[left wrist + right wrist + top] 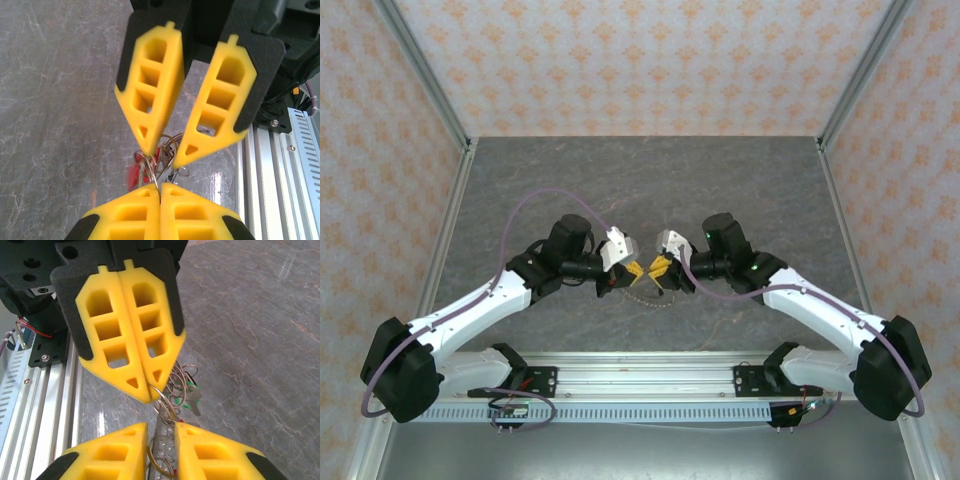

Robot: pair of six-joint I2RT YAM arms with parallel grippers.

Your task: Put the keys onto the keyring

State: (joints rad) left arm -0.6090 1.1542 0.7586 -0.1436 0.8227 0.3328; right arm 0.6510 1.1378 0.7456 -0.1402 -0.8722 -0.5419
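Keyring (163,401), clenched by left gripper (160,187), runs lengthwise into slightly parted right gripper (161,429).

This looks like a robotics laboratory, more exactly a small closed test cell. Two robot arms, the left arm (470,310) and the right arm (820,310), are bolted on an aluminium rail (640,372) at the edge of a grey stone-pattern table top (650,180). Aluminium profile posts (425,75) hold wall panels (640,60) covered with printed orange ornament wallpaper. A purple cable (552,191) and a small bare circuit board (510,412) are left uncovered.
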